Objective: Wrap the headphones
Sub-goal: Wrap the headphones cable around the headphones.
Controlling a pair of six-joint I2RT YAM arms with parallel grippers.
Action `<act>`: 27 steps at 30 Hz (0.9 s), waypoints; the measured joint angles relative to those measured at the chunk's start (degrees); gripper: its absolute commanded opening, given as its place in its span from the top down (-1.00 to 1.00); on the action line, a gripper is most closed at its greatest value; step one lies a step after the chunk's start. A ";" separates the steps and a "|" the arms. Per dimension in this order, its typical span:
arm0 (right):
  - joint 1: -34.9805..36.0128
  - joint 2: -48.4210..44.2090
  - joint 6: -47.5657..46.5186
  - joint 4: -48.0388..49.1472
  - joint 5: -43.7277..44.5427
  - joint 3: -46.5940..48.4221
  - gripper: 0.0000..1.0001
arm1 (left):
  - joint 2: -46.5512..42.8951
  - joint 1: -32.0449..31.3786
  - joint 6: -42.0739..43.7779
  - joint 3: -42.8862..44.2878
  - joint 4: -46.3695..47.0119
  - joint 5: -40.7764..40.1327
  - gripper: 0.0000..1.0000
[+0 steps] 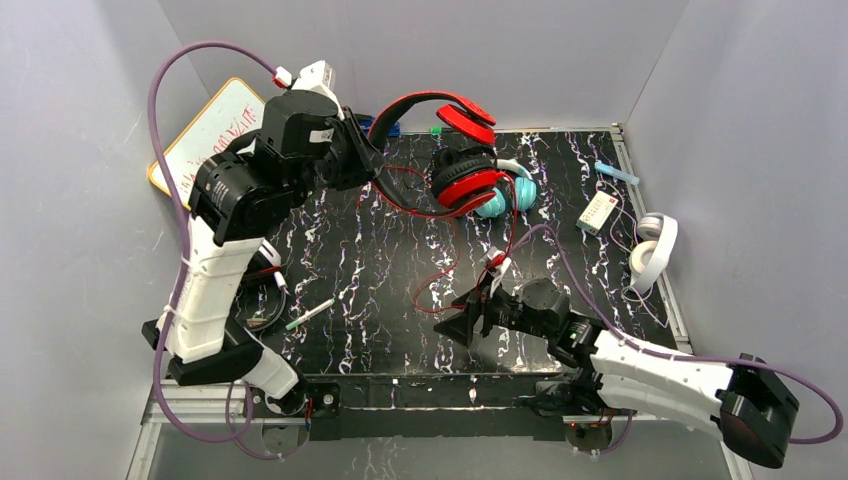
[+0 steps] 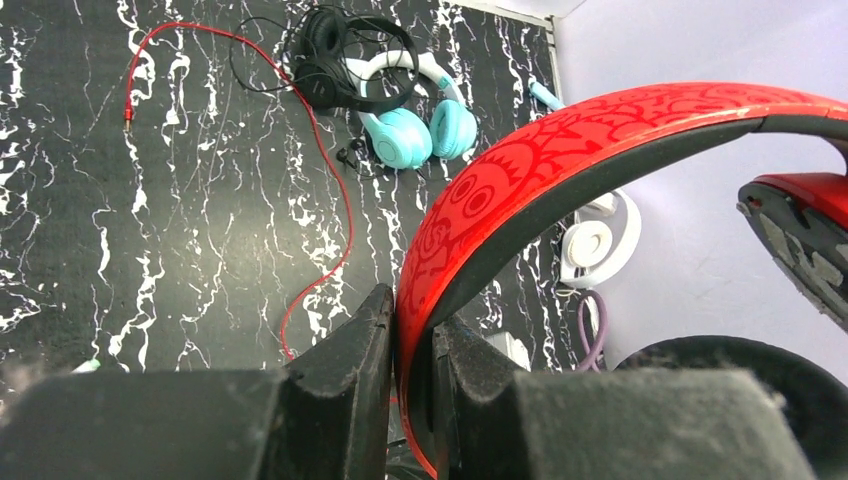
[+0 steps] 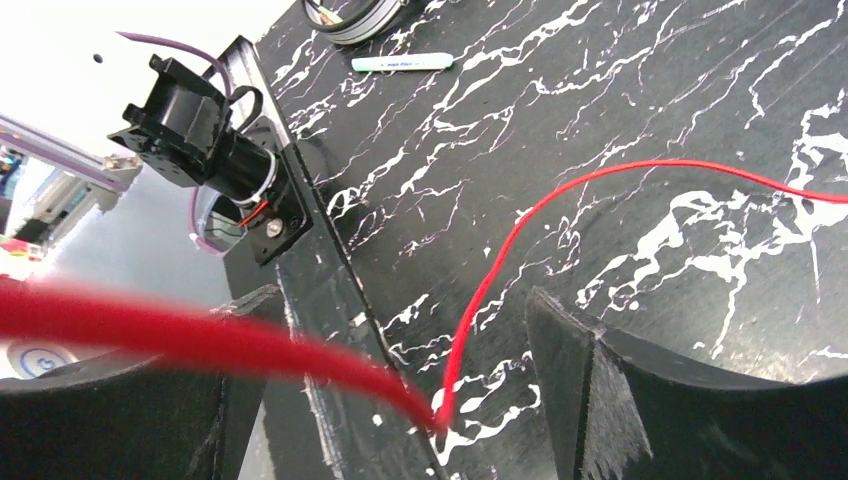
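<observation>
My left gripper is shut on the red band of the red headphones and holds them up over the back of the table; the wrist view shows the band clamped between the fingers of that gripper. The red cord trails down across the black mat. My right gripper is open low over the mat, with the cord running between its spread fingers. The small black headphones, teal headphones and all-white headphones lie at the back right.
A whiteboard leans at the back left. A green-tipped marker and a round black-and-white object lie near the left arm. A white remote-like box and a blue marker lie at the right. Grey walls enclose the table.
</observation>
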 measured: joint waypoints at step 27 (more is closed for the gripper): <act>-0.24 16.65 -14.10 21.22 11.47 9.88 -0.43 | -7.67 2.91 0.50 -5.11 9.62 -15.72 1.00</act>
